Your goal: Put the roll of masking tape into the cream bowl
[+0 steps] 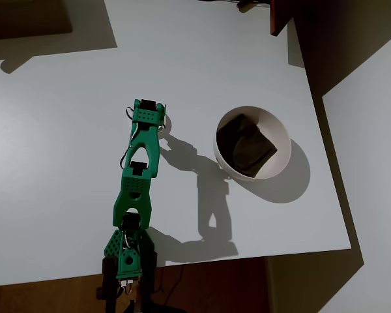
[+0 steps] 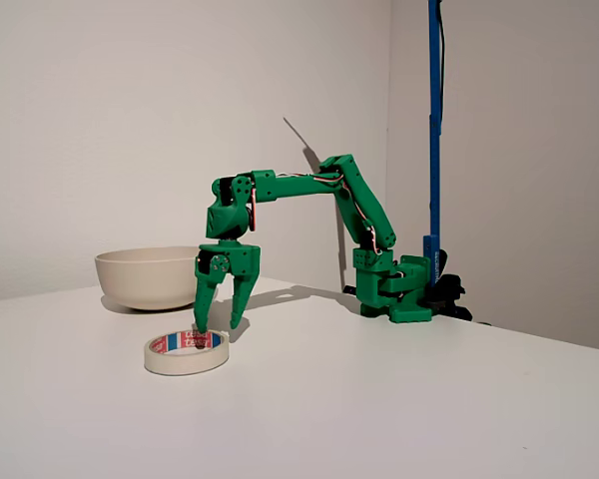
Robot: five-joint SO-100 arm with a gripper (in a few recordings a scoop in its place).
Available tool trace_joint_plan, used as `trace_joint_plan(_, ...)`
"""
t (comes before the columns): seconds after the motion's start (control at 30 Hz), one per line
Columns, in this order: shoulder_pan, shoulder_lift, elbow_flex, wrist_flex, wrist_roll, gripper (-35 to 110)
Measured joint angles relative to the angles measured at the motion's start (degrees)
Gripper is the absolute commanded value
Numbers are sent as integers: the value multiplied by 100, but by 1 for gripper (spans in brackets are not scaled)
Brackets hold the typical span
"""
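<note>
Fixed view: a green SO-100 arm (image 2: 309, 190) is bolted at the far side of a white table (image 2: 399, 399), its upper links reaching toward the camera and its wrist bent so that the gripper (image 2: 220, 322) points straight down. The two green fingers (image 2: 203, 299) stand apart, with a clear gap between their tips, and clamp nothing. Directly below and slightly in front of the tips lies the roll of masking tape (image 2: 187, 352), flat on the table, an off-white ring with red and blue print on its inner core; the fingertips sit just above or at the rear edge of the ring, and contact cannot be confirmed from this angle. Behind and to the left of the gripper stands the cream bowl (image 2: 148, 275), apart from both the tape and the fingers. A blue vertical pole (image 2: 434, 130) rises behind the arm's base. Overhead view: the arm (image 1: 138, 176) extends up the picture from the lower table edge, and its gripper (image 1: 150, 120) covers most of the roll of masking tape (image 1: 166, 124), of which a pale sliver shows at the right of the wrist. The cream bowl (image 1: 283, 134) sits to the right, well apart, and a dark brown cloth (image 1: 246, 145) lies inside it. The table (image 1: 65, 143) carries strong shadows of arm and bowl.
</note>
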Motion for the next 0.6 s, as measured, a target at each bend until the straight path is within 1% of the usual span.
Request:
trace_joint_plan(0.4,18,-659,-88,-264,9,12)
trace_joint_plan(0.47,18,-721,-176,-334,9,7)
trace_joint_plan(0.53,18,-721,-202,-360,9,-5)
trace_joint_plan(0.57,18,-729,-202,-360,9,-8)
trace_joint_plan(0.6,18,-729,-202,-360,9,-8)
